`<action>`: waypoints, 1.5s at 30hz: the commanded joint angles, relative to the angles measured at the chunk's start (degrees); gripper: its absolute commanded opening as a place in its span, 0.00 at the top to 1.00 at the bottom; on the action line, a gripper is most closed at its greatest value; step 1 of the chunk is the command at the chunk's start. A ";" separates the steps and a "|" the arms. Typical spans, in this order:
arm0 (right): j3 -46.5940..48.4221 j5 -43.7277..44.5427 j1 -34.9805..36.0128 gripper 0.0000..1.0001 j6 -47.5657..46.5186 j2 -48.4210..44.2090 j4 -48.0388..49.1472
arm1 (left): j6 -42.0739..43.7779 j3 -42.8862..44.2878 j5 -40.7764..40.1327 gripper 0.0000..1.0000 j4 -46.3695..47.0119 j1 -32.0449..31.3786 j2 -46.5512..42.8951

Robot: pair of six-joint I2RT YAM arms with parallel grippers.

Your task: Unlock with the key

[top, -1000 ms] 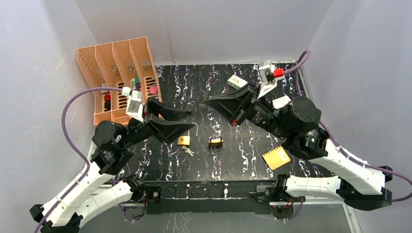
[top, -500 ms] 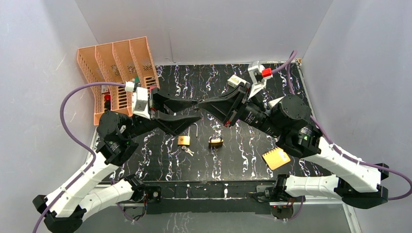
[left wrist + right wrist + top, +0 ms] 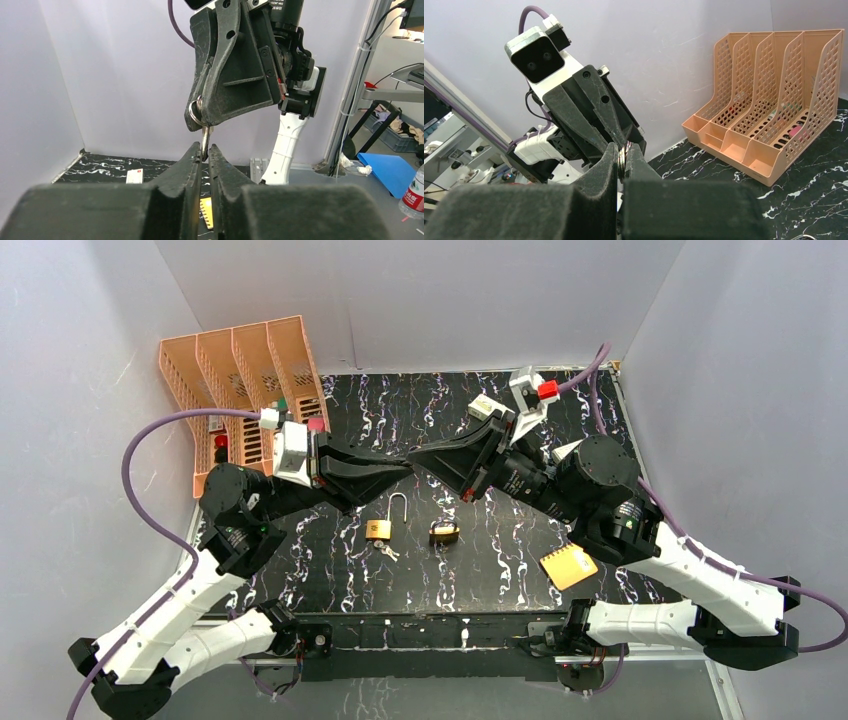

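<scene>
Both grippers meet in mid-air above the black marbled table (image 3: pixel 520 540). My right gripper (image 3: pixel 416 454) is shut on the ring of the small silver key (image 3: pixel 205 136); the ring (image 3: pixel 623 156) shows pinched between its fingers. The key's blade hangs down from it, and my left gripper (image 3: pixel 205 149) has its jaws shut on the blade's tip. Below them on the table lie a brass padlock (image 3: pixel 379 529) with its shackle swung open, a second brass padlock (image 3: pixel 445 533), and another little bunch of keys (image 3: pixel 386 550).
An orange file rack (image 3: pixel 245 380) stands at the back left. A yellow spiral notepad (image 3: pixel 568 566) lies at the right front, under the right arm. A small white box (image 3: pixel 487 406) sits near the back wall.
The left arm rose and reached right to the right gripper, and its open jaws have shut on the key's blade. The right gripper shifted left, still holding the ring.
</scene>
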 commanded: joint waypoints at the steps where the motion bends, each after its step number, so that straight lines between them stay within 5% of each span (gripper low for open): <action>1: 2.81 0.34 -0.03 1.00 0.24 -0.18 1.89 | 0.92 2.41 1.26 0.95 2.63 0.24 -0.09; 8: 4.47 -0.45 -0.03 0.99 0.16 0.74 -2.83 | 0.29 1.55 -2.31 1.00 1.94 0.21 -1.74; 12: 4.71 -0.84 -0.03 0.60 0.02 0.11 -5.59 | 0.44 1.00 -3.60 1.00 0.67 0.24 -2.99; 17: 6.22 -0.32 -0.05 0.40 -1.29 -1.11 -9.94 | 0.90 0.42 -4.95 1.00 -0.88 0.21 -4.18; 25: 8.84 0.15 -0.03 0.41 -4.62 -2.37 -14.30 | 0.67 -0.09 -4.96 1.00 -3.99 0.19 -5.61; 33: 20.09 -5.39 -0.03 0.43 -9.63 6.10 -21.13 | -0.03 1.36 -3.52 1.00 -7.07 0.23 -5.21; 45: 36.73 -9.12 -0.03 0.43 -16.42 17.54 -41.86 | 1.33 2.77 -0.09 1.00 -14.58 0.19 -6.80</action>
